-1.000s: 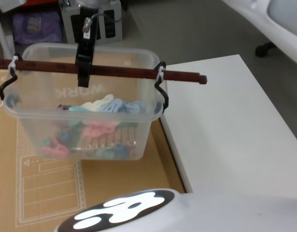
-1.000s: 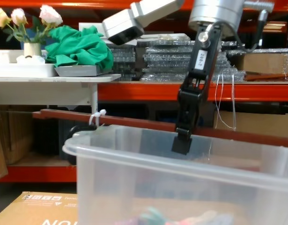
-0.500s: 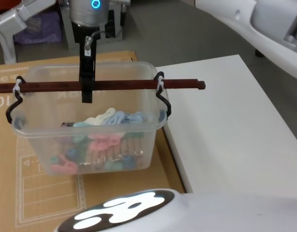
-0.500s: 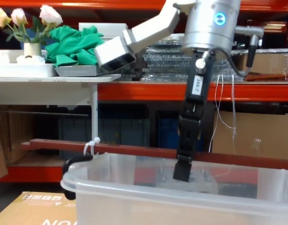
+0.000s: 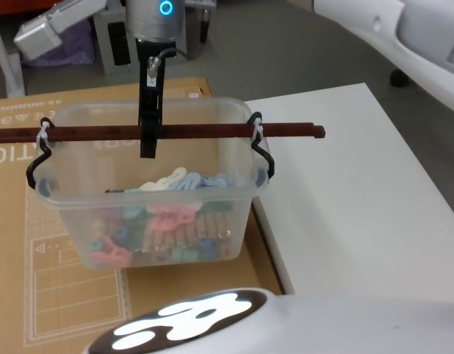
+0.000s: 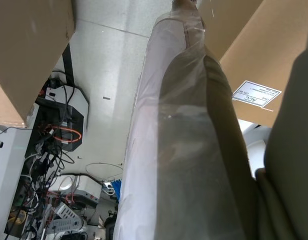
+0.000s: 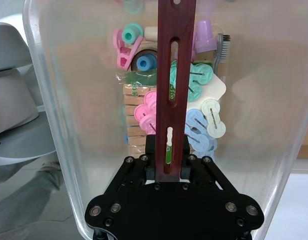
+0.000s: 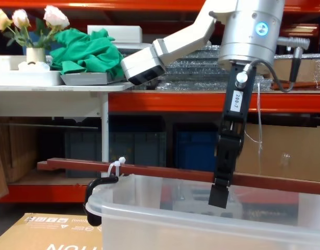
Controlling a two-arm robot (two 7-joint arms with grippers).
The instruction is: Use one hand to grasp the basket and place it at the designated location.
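The basket (image 5: pixel 138 214) is a clear plastic tub with several coloured clothes pegs inside. It hangs above the brown cardboard, beside the left edge of the white table. Its dark red bar handle (image 5: pixel 204 131) runs across the top, fixed with white ties. My right gripper (image 5: pixel 148 147) reaches down from above and is shut on the middle of the bar. In the right wrist view the black right gripper (image 7: pixel 169 170) clamps the handle (image 7: pixel 176 75) over the pegs. The chest view shows the right gripper (image 8: pixel 220 195) on the handle (image 8: pixel 165 172) above the basket's rim (image 8: pixel 165 216). My left arm is parked low, away from the basket.
A white table (image 5: pixel 345 192) lies to the right of the basket. Flat brown cardboard (image 5: pixel 35 295) lies under and left of it. Orange shelving (image 8: pixel 165 101) with boxes and blue crates stands behind. A side table (image 8: pixel 55 88) holds a green cloth and flowers.
The right gripper has carried the basket downward and to the right, closer to the white table's edge. Its hold on the bar is unchanged.
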